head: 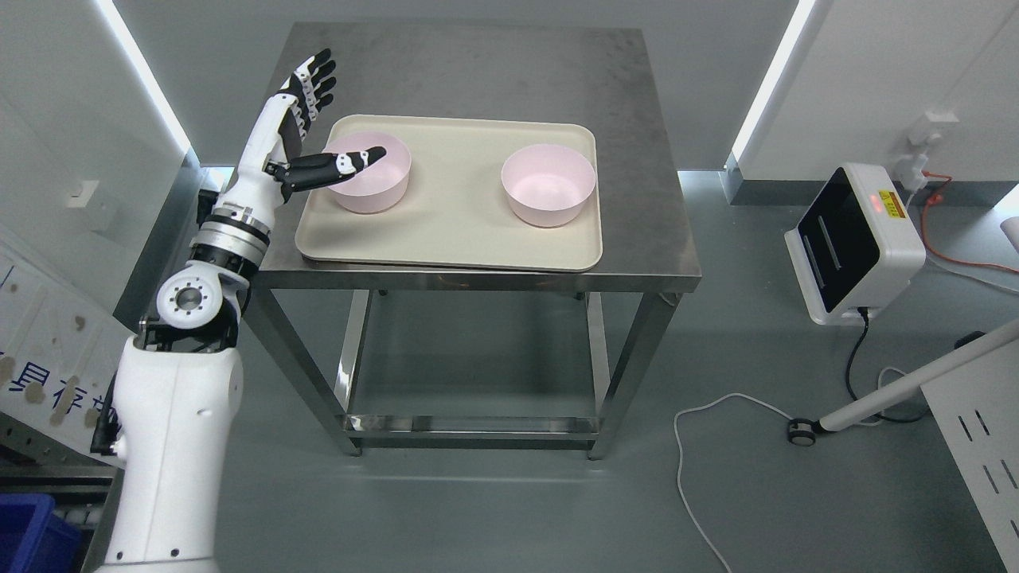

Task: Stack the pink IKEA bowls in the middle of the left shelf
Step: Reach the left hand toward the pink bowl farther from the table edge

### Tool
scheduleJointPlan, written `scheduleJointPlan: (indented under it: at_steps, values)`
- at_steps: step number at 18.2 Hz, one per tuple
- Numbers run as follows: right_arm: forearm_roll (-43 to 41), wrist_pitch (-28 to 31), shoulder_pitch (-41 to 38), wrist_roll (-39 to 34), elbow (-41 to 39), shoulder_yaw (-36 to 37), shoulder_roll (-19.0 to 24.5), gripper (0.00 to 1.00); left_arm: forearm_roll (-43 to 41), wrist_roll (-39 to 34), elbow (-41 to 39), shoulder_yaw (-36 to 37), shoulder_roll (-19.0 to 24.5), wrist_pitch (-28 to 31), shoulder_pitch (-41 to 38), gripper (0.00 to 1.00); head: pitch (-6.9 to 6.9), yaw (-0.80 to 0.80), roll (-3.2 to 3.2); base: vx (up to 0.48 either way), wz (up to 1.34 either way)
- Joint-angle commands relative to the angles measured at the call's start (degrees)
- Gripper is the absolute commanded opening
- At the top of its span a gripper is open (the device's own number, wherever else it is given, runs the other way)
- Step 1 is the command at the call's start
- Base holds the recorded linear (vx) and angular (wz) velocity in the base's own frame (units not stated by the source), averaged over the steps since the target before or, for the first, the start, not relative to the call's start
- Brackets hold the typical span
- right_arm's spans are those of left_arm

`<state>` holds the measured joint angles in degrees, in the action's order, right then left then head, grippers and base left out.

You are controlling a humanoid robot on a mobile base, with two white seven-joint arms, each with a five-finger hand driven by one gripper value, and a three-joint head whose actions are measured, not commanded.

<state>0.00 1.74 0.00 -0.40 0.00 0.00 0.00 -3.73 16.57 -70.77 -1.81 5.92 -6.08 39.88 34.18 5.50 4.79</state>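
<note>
White left arm [171,446] rising from lower left of frame; left hand [306,131] spread and empty, thumb over the rim of the left pink bowl [368,177]. Second pink bowl [548,185] right of centre, both on cream tray [454,239] atop steel table [637,119].

My left hand [306,119]: raised over the tray's left end, fingers [317,79] spread, thumb across the near bowl's rim, holding nothing.
Left pink bowl [372,177]: upright on the cream tray [450,239].
Right pink bowl [548,185]: upright, well apart from the first.
Steel table [637,159]: carries the tray.
</note>
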Motion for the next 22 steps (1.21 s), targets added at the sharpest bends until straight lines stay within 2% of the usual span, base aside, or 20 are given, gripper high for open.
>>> scheduleJointPlan:
  at_steps: [1, 5, 6, 8, 16, 20, 22]
  values:
    - [0.0, 0.28, -1.67, 0.05, -1.93, 0.7, -1.0, 1.0, -5.15, 0.39, 21.36, 10.16, -0.3, -0.24, 12.4, 0.98, 0.0, 0.0, 0.0, 0.0, 0.0]
    - [0.0, 0.28, -1.67, 0.05, -1.93, 0.62, -1.0, 1.0, -5.41, 2.32, 28.92, 10.86, 0.4, 0.45, 15.66, 0.93, 0.0, 0.0, 0.0, 0.0, 0.0]
    - [0.0, 0.28, -1.67, 0.05, -1.93, 0.7, -1.0, 1.0, -5.76, 3.55, 29.8, 10.86, 0.58, 2.98, 15.75, 0.93, 0.0, 0.0, 0.0, 0.0, 0.0]
    - [0.0, 0.28, -1.67, 0.05, -1.93, 0.62, -1.0, 1.0, -6.2, 3.74, 29.9, 10.78, 1.28, 6.43, 16.19, 0.93, 0.0, 0.0, 0.0, 0.0, 0.0]
    - [0.0, 0.2, -1.67, 0.05, -1.93, 0.62, -1.0, 1.0, -6.29, 3.73, 30.43, 6.47, 8.22, 6.35, 16.1, 0.93, 0.0, 0.0, 0.0, 0.0, 0.0]
    - [0.0, 0.28, -1.67, 0.05, -1.93, 0.7, -1.0, 1.0, -9.01, 3.82, 30.43, 8.4, 8.67, 6.26, 14.96, 0.93, 0.0, 0.0, 0.0, 0.0, 0.0]
    - [0.0, 0.19, -1.67, 0.05, -1.93, 0.62, -1.0, 1.0, -9.19, 4.0, 30.34, 8.4, 8.23, 6.26, 14.96, 0.88, 0.0, 0.0, 0.0, 0.0, 0.0]
